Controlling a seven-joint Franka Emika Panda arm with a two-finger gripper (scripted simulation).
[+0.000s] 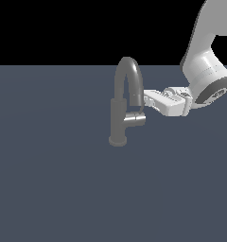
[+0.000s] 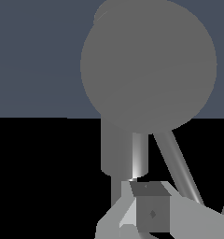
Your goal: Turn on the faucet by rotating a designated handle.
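Faucet [image 1: 119, 118] handle [image 1: 135, 118] contact appears to be the step in hand, judged from how near the gripper [image 1: 146, 96] is brought to the post. Whether the jaws are wide or narrow cannot be told: in the exterior view the fingertips are merged against the spout's end, and in the wrist view only one finger [image 2: 151, 212] is plainly shown, close to the cylindrical stub [image 2: 121, 149] and a thin lever pin [image 2: 177, 161].

Outward from the fingers, the white hand is held roughly level, reaching in from the exterior view's right, with the wrist and forearm rising toward the upper corner behind it. The fingertips are seen just above the handle, beside the lighter tip of the arched spout [image 1: 129, 78]; whether anything is touched cannot be told.

The faucet is stood upright on the dark floor [image 1: 49, 189], near the middle of the exterior view, with the handle jutting toward that view's right.

For the next move, a small descent onto the pin seems called for, then a push around the stub's axis, with the spout avoided.
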